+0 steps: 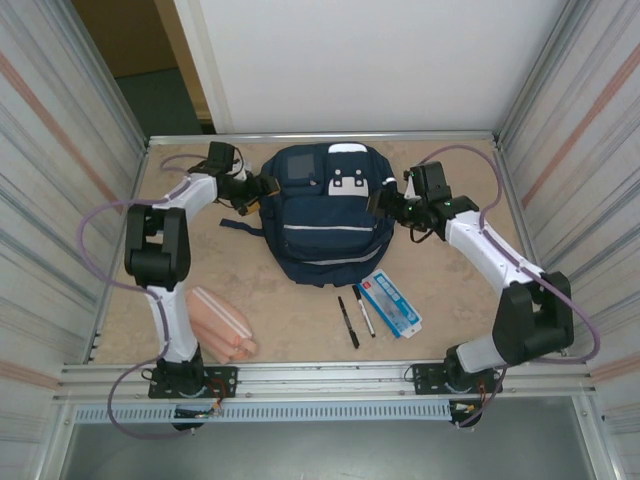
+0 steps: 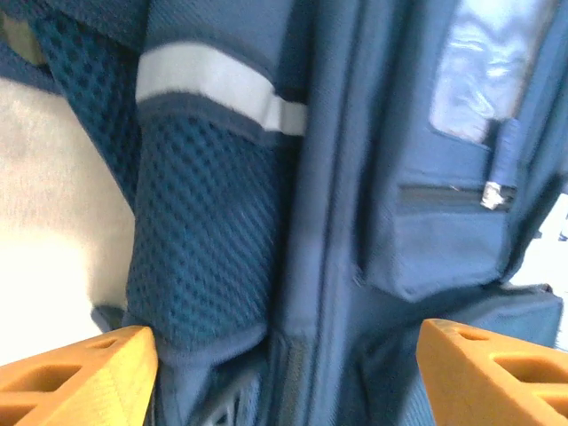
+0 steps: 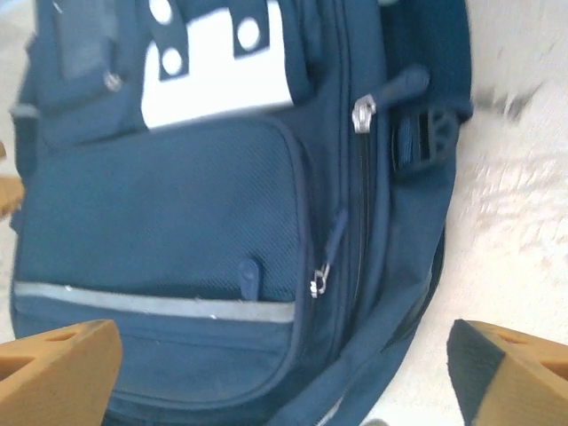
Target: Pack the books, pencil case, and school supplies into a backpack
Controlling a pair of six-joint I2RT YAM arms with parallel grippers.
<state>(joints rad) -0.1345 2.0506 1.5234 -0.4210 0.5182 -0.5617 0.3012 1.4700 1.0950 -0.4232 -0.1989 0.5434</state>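
On either side of the backpack (image 1: 330, 215), up by its far end, your two claws face each other across it. Your left claw (image 2: 288, 344) is spread wide with nothing pinched. The pack's left flank, with its mesh side pocket (image 2: 200, 257), sits in front of the gap between the orange fingers. Your right claw (image 3: 282, 337) is also wide open and empty, looking over the pack's front pocket from the right.

The backpack lies flat on the desk (image 1: 270, 300), front patches up. Its long axis runs away from the arm bases.

As I judge it, the coming move turns on one relation. A long zip runs down the pack's right flank, and a metal zipper pull (image 3: 363, 114) sits on it, ahead of your right claw and slightly right of its centre line. That makes the right arm the nearer one, and the left claw is well placed to steady the opposite flank. I cannot tell whether that zip is closed along its whole length.

The loose items lie on the near side of the backpack:
- The pink pencil case (image 1: 222, 322) lies well off the near-left corner, its long axis slanted, on the left arm's side.
- The two pens, one black and one white with a black cap, lie just off the near edge, roughly in line with the pack's axis.
- The blue-and-white box (image 1: 390, 302) lies just right of the pens, on the right arm's side.
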